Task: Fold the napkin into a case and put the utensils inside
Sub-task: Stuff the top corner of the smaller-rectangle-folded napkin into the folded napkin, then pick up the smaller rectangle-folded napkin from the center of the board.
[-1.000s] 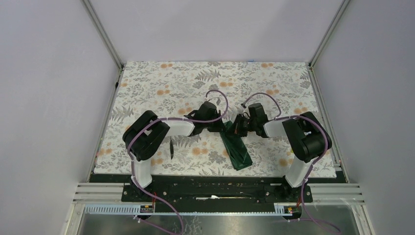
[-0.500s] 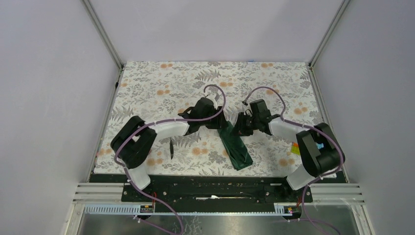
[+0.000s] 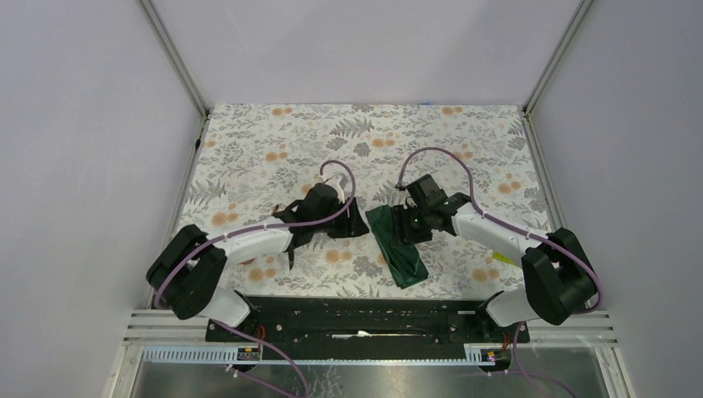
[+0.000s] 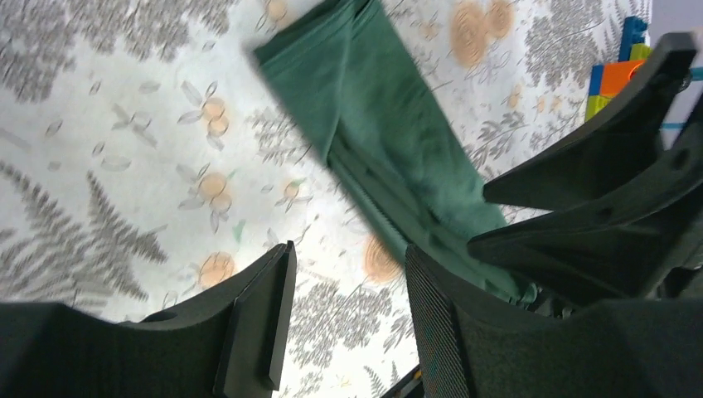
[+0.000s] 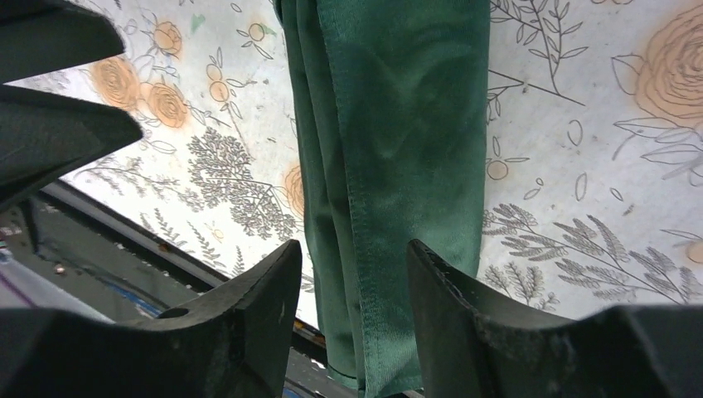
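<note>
The dark green napkin lies on the tablecloth folded into a narrow long case, running from the middle toward the near edge. In the right wrist view the napkin shows layered folds along its left side. My right gripper hovers open over its far end, and its jaws hold nothing. My left gripper stands open just left of the napkin, with only tablecloth between its jaws. A thin black knife lies under the left arm, partly hidden.
The floral tablecloth covers the table. Bright toy blocks lie by the right arm, and the toy blocks also show in the left wrist view. A black rail runs along the near edge, close to the napkin's near end.
Both grippers have opened and let go of the napkin's far end, which now lies flat. The left gripper has drawn back to the left, and both grippers have risen.
</note>
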Controlling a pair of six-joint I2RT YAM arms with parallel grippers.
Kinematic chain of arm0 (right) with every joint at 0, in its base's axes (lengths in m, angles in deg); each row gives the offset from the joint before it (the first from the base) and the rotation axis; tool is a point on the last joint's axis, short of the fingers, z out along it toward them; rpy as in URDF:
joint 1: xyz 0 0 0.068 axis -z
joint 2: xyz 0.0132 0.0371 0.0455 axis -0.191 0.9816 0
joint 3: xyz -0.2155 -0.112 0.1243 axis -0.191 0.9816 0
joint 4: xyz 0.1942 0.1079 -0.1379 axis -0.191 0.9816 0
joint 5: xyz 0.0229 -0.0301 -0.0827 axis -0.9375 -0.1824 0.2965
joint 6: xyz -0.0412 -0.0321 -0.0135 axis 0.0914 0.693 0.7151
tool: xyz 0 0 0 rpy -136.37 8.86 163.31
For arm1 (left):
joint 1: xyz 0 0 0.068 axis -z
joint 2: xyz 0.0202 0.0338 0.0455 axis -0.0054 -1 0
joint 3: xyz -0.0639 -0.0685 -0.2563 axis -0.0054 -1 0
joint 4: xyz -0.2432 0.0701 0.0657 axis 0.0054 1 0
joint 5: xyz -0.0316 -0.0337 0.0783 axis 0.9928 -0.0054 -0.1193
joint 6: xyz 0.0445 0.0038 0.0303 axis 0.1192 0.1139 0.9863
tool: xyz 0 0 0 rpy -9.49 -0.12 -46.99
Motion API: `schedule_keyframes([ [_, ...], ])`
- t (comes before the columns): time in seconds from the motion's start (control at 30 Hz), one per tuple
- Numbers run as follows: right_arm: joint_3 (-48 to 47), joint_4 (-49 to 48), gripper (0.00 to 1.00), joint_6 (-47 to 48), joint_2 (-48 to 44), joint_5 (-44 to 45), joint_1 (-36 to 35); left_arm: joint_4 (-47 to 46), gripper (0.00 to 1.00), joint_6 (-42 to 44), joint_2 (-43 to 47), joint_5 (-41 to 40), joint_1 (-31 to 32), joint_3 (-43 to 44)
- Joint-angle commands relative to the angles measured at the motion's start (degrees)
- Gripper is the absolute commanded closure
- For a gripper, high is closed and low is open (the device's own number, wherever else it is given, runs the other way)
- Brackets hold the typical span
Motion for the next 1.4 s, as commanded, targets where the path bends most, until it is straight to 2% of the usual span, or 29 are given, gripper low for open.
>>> schedule_keyframes([
  [0.0,-3.6,6.1,0.43,2.0,-1.4,8.7,-3.5,-0.2,0.44,-1.3,6.3,0.7,-0.7,-3.5],
  [0.2,-5.4,7.3,0.42,1.1,0.3,11.3,-8.1,1.6,0.43,-1.3,11.2,0.4,-1.1,-6.3],
  [0.43,-6.2,7.1,0.33,-0.3,3.7,16.3,-12.7,1.5,0.42,-1.7,13.9,1.0,-1.2,-8.2],
  [0.87,-8.8,7.7,0.32,-3.4,11.2,26.8,-21.5,1.1,0.42,-2.2,16.2,1.5,-1.5,-11.0],
  [0.97,-10.1,8.0,0.34,-5.4,13.6,30.1,-23.4,1.2,0.42,-2.1,16.7,1.5,-1.6,-11.1],
  [1.27,-10.6,8.0,0.52,-10.3,18.8,37.5,-27.1,3.3,0.41,-1.5,18.7,0.8,-2.2,-11.1],
  [1.37,-9.3,6.9,0.63,-10.7,18.6,38.9,-27.3,3.4,0.41,-1.4,19.4,0.7,-2.5,-11.3],
])
